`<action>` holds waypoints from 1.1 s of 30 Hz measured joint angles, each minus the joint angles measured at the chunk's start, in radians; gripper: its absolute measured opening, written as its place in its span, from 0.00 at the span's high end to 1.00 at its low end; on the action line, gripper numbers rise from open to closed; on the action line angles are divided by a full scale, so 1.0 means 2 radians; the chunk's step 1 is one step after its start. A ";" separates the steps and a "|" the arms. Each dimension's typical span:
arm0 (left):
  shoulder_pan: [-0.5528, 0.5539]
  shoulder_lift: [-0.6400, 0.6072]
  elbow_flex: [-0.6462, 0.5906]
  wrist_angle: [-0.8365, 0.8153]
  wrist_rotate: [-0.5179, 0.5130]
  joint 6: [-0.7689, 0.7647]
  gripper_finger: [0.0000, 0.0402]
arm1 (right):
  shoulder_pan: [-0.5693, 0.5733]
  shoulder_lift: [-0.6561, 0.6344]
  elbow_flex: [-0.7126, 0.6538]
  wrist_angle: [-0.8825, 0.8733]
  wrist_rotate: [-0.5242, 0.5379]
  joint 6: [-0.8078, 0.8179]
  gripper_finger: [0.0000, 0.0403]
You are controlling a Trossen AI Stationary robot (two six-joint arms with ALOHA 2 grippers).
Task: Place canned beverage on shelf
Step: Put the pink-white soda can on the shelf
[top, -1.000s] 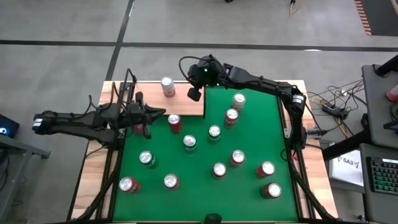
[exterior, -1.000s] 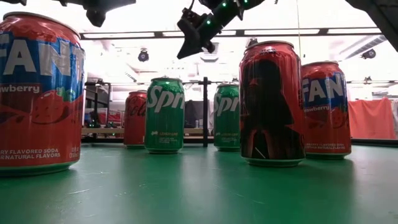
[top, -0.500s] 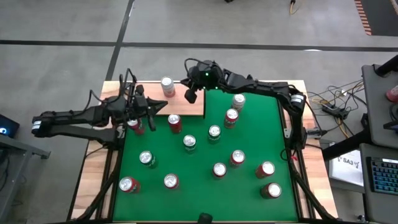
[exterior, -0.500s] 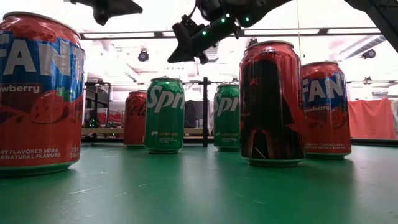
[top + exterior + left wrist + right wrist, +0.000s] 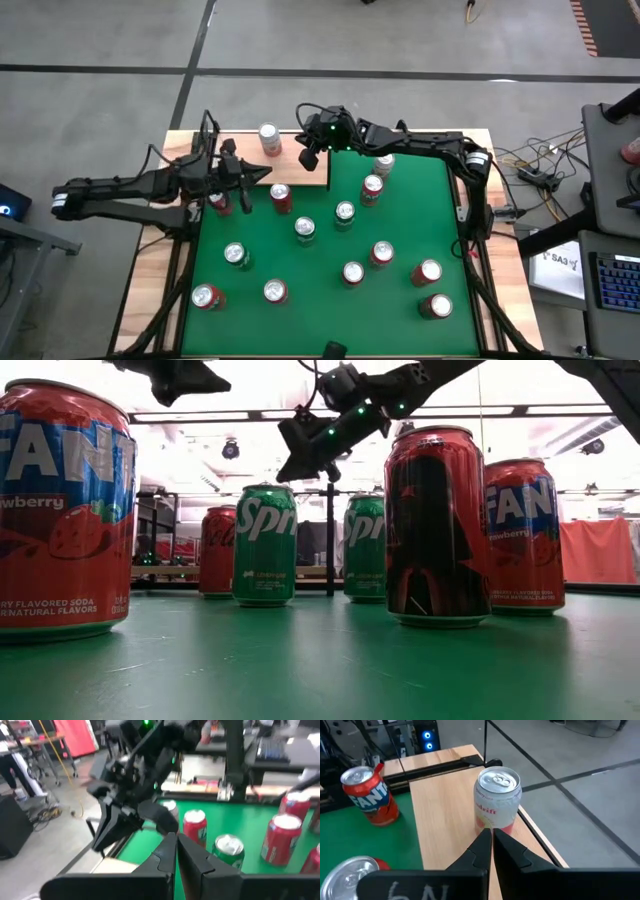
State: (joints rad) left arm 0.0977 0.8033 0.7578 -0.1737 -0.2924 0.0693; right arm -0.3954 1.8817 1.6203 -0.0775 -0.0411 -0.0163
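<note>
Right hand [image 5: 307, 158] hangs over the shelf [image 5: 300, 172] at the desk's back edge, fingers pinched together with nothing between them. Its wrist view shows a pale can [image 5: 496, 800] standing upright on the wood just past the fingertips, apart from them, with a Fanta can [image 5: 370, 795] on the green felt [image 5: 400, 240] beside the panel. Left hand [image 5: 240, 185] is also closed and empty, hovering near the shelf's left end. From the low view you mostly get cans.
</note>
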 joint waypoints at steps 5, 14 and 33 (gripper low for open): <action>0.025 0.035 0.039 -0.079 0.000 -0.002 1.00 | 0.000 -0.023 0.000 -0.045 0.002 -0.019 0.98; 0.107 0.105 0.085 -0.194 0.041 0.002 1.00 | 0.000 -0.085 -0.003 -0.143 0.021 -0.055 0.98; 0.287 0.257 0.135 -0.191 0.173 0.108 1.00 | -0.002 -0.177 -0.053 -0.270 0.016 -0.091 0.98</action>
State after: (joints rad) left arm 0.6723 1.3179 1.0284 -0.5553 0.0537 0.2857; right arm -0.3994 1.5286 1.5151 -0.6166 -0.0083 -0.1976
